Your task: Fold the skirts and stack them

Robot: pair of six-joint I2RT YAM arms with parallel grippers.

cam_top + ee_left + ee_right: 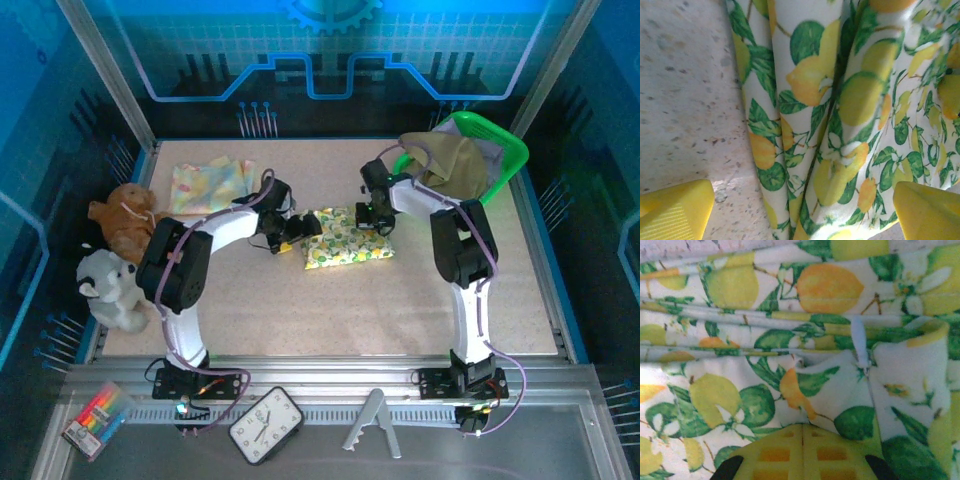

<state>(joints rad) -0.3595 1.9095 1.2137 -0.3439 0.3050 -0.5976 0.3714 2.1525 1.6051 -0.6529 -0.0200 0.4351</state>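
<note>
1. A speckled beige table (400,310) sits inside a blue-lit enclosure.
2. The lemon-print skirt (347,245) lies at the middle of the table, gathered into a compact, rumpled rectangle.
3. The left gripper (298,232) is at its left edge, fingers spread wide and holding nothing.
4. The right gripper (378,222) is down on its far right part, fingers closed together; a fold of cloth is most likely pinched between them.
5. A pale flowered skirt (210,183) lies folded flat at the far left.
6. An olive skirt (450,160) is heaped in the green basket (505,140), far right.
7. Progress looks partial: two skirts look folded but lie apart, the olive one is unfolded, and no stack exists.
</note>
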